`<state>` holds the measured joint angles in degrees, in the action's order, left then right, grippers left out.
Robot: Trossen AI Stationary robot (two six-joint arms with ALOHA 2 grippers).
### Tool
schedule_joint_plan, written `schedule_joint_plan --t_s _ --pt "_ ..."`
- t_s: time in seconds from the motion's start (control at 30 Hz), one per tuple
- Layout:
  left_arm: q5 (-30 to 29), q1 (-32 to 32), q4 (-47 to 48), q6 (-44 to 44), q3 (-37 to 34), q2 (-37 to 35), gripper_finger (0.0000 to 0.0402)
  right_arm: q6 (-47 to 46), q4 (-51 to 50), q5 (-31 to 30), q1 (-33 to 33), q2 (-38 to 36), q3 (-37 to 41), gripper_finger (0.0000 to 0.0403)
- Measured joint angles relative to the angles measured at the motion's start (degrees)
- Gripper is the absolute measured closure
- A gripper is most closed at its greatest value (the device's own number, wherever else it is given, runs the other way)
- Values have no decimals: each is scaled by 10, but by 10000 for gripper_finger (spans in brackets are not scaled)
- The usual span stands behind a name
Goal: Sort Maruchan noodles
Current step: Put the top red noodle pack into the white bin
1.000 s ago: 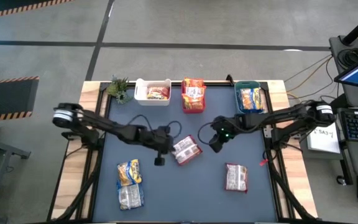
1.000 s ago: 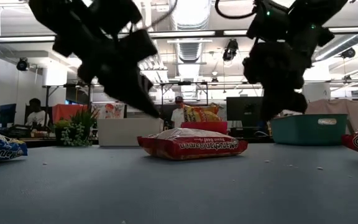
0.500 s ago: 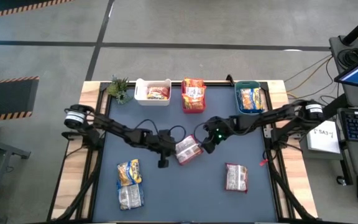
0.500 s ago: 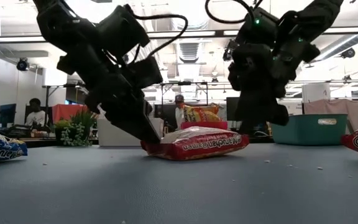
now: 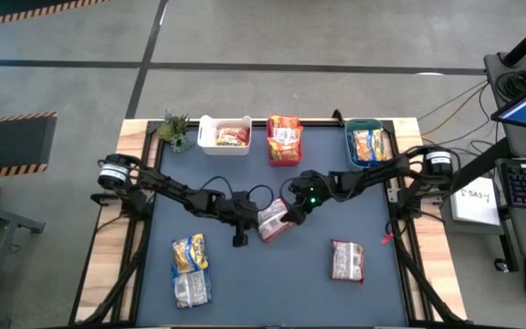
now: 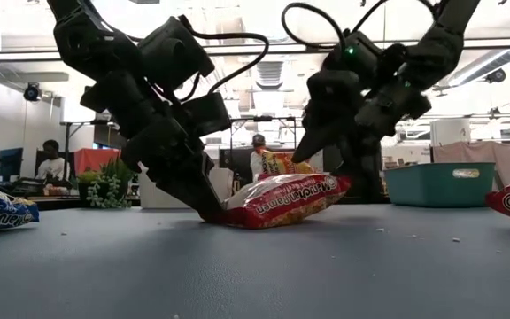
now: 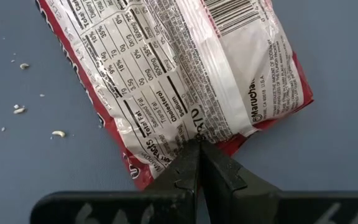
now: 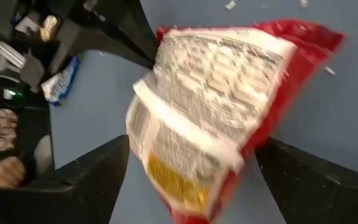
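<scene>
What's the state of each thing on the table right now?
Red packet: mid-table, one end tilted up.
Left tool: shut, tips against the packet's edge.
Right tool: open, fingers astride the packet.
White bin, red bin, teal bin: each holds packets.

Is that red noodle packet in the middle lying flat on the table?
No. In the low view the red noodle packet is tilted, one end on the table at the left pincer, the other raised.

"maruchan" on red-white packet (image 7: pixel 185 74), nutrition table
</scene>
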<state>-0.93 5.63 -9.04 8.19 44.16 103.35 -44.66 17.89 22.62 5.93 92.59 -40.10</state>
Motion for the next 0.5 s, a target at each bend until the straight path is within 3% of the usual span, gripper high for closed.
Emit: schedule_joint_plan --t_s 0.23,0.5 --pt "0 0 -1 -1 -1 1 402 -27 159 52 1 75 0 63" --pt "0 0 -5 -1 -1 2 402 -49 207 62 2 100 0 122"
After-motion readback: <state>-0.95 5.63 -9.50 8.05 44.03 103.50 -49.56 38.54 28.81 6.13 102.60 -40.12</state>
